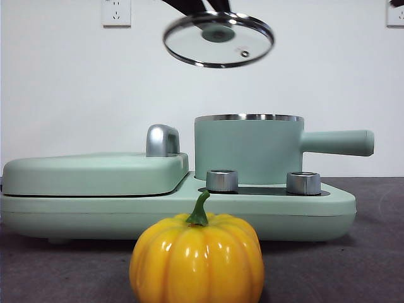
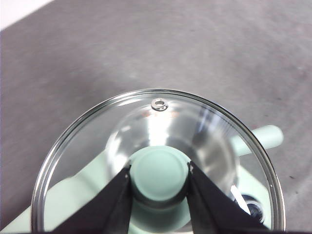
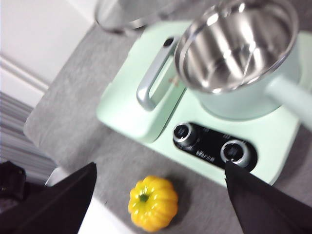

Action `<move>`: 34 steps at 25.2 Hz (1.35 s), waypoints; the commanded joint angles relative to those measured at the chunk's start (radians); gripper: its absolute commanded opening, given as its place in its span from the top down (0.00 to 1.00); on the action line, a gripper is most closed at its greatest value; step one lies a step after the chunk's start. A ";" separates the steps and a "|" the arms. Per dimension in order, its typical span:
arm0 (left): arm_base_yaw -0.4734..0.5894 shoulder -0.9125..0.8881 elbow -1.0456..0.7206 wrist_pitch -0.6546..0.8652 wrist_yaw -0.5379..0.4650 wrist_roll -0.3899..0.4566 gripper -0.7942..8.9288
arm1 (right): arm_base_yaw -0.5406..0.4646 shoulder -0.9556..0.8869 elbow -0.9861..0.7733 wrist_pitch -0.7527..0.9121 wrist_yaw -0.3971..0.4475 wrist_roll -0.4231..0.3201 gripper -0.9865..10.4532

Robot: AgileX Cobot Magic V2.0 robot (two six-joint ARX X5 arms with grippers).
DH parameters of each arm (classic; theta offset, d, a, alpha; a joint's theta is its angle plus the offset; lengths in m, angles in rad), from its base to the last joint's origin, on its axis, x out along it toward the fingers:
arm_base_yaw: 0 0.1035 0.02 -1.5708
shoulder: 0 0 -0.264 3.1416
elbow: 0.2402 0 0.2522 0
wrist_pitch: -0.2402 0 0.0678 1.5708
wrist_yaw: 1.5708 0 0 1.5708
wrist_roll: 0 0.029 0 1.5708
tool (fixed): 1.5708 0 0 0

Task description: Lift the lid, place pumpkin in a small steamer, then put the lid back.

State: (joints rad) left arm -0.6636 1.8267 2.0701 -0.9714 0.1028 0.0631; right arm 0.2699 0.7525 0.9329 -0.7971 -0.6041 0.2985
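While the pumpkin (image 1: 197, 259) sits nearest me at the front edge of the grey table (image 1: 353, 265), upright on its base with the green stem curling up, I read the right gripper (image 3: 161, 195) as the one meant for it. Its jaws are spread wide, empty, and in the right wrist view the pumpkin (image 3: 152, 203) lies between them and below, clear of both, so the gripper is above it and roughly lined up. It has no real long axis, being round and ribbed, so I judge the jaws can close across its widest part from either side.

Just behind the pumpkin stands the mint-green cooker base (image 1: 328, 211) with its two steel dials (image 1: 222, 180), the flat griddle cover (image 1: 95, 172) on the left and the small steamer (image 1: 247, 150) on the right, its straight handle (image 1: 338, 142) pointing right. The pot is open; the right wrist view shows its bare steel inside (image 3: 234, 44). The pumpkin looks clearly narrower than that mouth, but the drop will want centring.

Farthest and highest, the left gripper (image 2: 159, 171) is clamped on the knob of the lid (image 1: 218, 39), holding it tilted, well above the pot and a little left of its centre. I judge the lid should stay clear until the pumpkin is in.
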 commanded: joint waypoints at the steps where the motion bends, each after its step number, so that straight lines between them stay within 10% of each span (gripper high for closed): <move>1: 0.017 -0.057 0.031 -0.006 0.002 0.004 0.90 | 0.096 0.064 0.030 0.005 0.044 0.075 0.56; 14: 0.154 -0.275 -0.029 -0.101 0.002 0.034 0.90 | 0.632 0.559 0.154 -0.022 0.334 0.162 0.40; 34: 0.200 -0.382 -0.303 0.004 0.002 0.034 0.90 | 0.785 0.892 0.195 -0.005 0.478 0.132 0.34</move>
State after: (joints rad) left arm -0.4602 1.4479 1.7451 -0.9936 0.1028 0.0872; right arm 1.0397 1.6180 1.1103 -0.8089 -0.1307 0.4446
